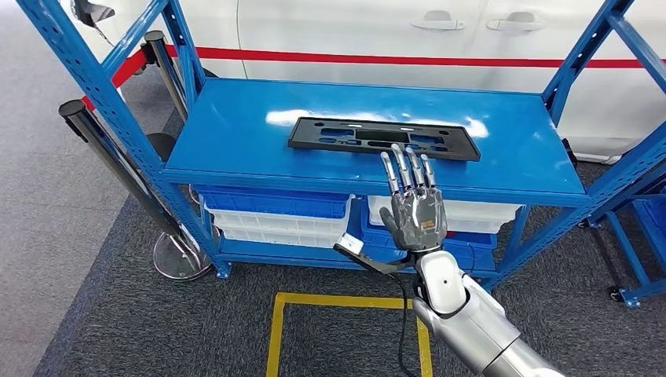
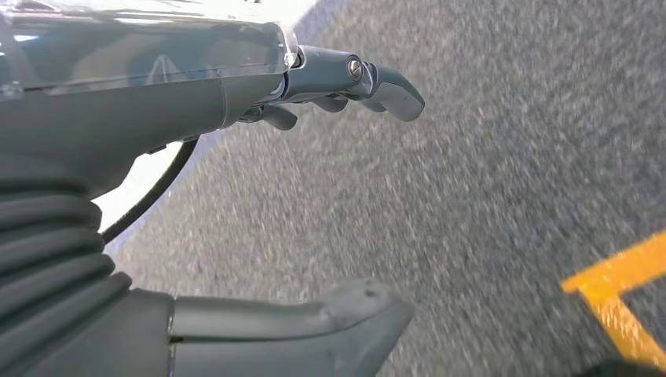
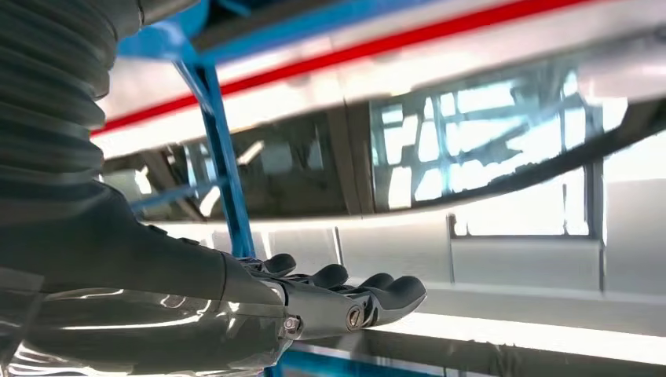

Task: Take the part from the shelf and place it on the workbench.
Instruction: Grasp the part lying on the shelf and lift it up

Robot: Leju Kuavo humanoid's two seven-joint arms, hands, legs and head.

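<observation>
Evidently the black slotted part [image 1: 383, 138] is laid flat at centre frame on the blue shelf [image 1: 236, 133], within easy reach. The right hand [image 1: 414, 206] is held open, empty, its fingers [image 1: 406, 166] extended over the part's near edge; whether it is touched cannot be told. The left hand [image 2: 236, 196] is hung open over carpet.

One black part [image 1: 382, 138] on the shelf [image 1: 236, 141] beyond the right hand [image 1: 414, 206]; two blue bins [image 1: 271, 203] below.
</observation>
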